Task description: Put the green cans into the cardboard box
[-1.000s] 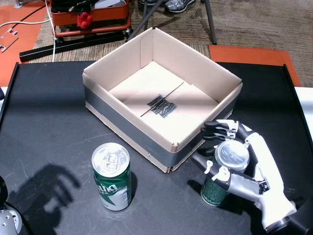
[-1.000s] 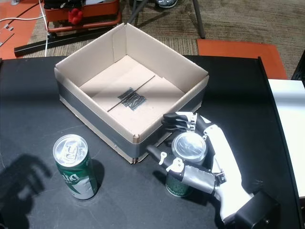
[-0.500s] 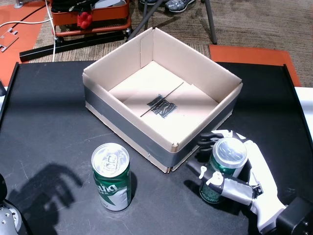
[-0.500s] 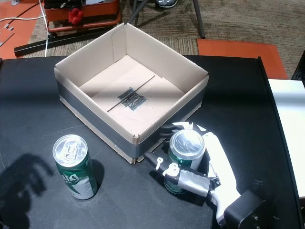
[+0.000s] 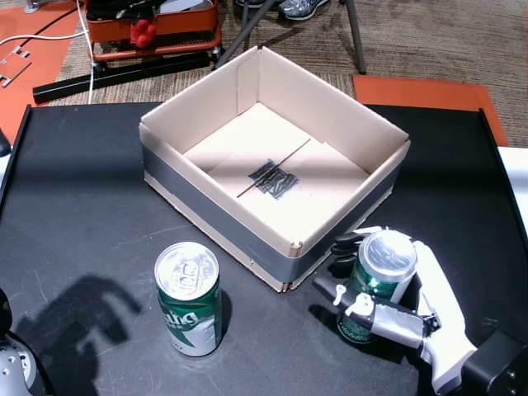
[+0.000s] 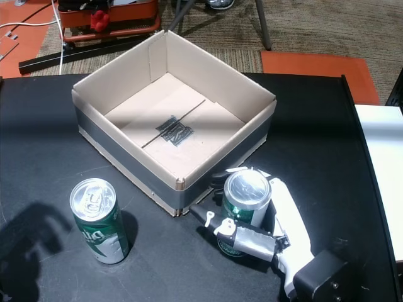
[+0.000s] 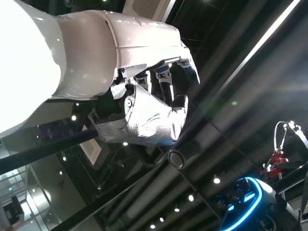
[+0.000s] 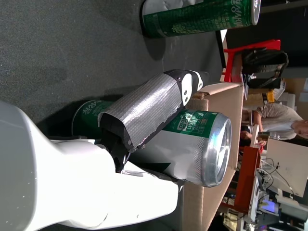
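The cardboard box (image 5: 216, 205) (image 6: 126, 158) stands open on the black table, with nothing inside. One green can (image 5: 188, 299) (image 6: 98, 220) stands upright in front of the box's left side. A second green can (image 5: 384, 257) (image 6: 247, 192) (image 8: 192, 139) stands upright by the box's near right corner. My right hand (image 5: 417, 323) (image 6: 280, 234) (image 8: 82, 183) is shut on it, thumb across the front and fingers round the box side. I cannot tell whether that can touches the table. My left hand (image 7: 139, 106) shows only against a ceiling, fingers loosely bent, holding nothing.
Bare black tabletop (image 5: 74, 206) lies left of the box and in front of it. A white surface (image 5: 516, 177) borders the table's right edge. Beyond the table are a red cart (image 5: 153, 29), orange floor mats (image 5: 421, 89) and a person's shoes (image 5: 301, 8).
My right hand has drawn in and its thumb and fingers have closed round the right-hand can. The other can and the box have not moved.
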Controlling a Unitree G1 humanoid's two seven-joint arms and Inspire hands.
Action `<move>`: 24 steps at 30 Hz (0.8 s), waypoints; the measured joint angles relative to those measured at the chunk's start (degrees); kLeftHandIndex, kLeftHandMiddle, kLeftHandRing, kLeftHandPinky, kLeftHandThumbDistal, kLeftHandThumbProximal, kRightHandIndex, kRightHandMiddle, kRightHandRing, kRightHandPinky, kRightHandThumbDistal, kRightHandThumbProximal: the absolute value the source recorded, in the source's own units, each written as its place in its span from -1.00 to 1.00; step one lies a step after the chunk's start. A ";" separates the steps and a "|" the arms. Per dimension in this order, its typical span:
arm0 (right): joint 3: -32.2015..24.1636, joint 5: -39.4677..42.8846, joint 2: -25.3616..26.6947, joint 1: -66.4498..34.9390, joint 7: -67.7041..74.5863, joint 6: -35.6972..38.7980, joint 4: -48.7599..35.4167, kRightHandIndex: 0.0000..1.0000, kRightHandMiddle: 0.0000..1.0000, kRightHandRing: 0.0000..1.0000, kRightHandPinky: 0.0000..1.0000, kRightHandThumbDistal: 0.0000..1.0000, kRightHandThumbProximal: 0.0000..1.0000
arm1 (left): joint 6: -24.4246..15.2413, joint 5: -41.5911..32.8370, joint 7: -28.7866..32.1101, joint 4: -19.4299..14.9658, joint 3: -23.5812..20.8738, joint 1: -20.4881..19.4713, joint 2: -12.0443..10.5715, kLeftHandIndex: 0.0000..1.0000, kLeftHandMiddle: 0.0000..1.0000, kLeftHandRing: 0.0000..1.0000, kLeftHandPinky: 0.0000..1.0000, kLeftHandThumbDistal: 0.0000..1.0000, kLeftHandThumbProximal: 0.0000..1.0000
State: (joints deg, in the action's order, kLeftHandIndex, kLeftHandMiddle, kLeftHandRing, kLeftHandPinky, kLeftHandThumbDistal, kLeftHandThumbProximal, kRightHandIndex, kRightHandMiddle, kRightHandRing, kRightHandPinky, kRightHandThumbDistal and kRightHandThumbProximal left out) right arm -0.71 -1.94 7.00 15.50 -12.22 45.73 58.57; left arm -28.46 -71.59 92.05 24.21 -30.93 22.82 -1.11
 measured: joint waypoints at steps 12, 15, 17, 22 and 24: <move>-0.15 0.08 -0.03 0.56 -0.09 0.79 1.56 -0.21 0.03 0.10 0.12 0.90 -0.50 | -0.88 -0.28 0.00 0.01 0.67 -0.27 0.53 0.05 -0.11 0.10 0.72 -1.00 -0.68; -0.14 0.00 -0.03 0.69 0.08 0.82 2.03 -0.22 0.02 0.09 0.13 0.86 -0.54 | -0.82 -0.26 0.00 0.01 0.66 -0.26 0.52 -0.10 -0.30 -0.05 0.69 -0.87 -0.77; -0.14 -0.02 -0.03 0.90 0.21 0.82 2.37 -0.22 0.02 0.09 0.13 0.85 -0.54 | -1.77 -0.16 0.00 0.01 -0.11 -0.08 -0.01 -0.19 -0.35 -0.13 0.58 -0.62 -0.97; -0.16 -0.01 -0.03 1.32 -0.05 0.81 3.19 -0.23 0.03 0.11 0.16 0.80 -0.56 | -1.55 0.59 0.00 0.02 -1.91 0.05 -0.89 -0.15 -0.32 -0.14 0.53 -0.57 -1.00; -0.16 -0.01 -0.03 1.41 -0.07 0.79 3.28 -0.24 0.02 0.11 0.16 0.83 -0.55 | -0.69 1.18 0.00 0.02 -2.32 0.05 -0.89 -0.16 -0.35 -0.15 0.55 -0.68 -1.00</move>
State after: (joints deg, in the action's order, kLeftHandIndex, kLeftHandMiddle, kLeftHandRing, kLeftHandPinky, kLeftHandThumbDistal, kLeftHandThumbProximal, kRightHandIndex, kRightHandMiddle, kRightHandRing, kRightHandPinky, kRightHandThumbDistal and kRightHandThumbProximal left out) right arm -0.86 -1.95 6.97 16.91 -12.29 46.52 61.85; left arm -29.15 -70.41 92.05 24.22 -33.26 22.87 -2.01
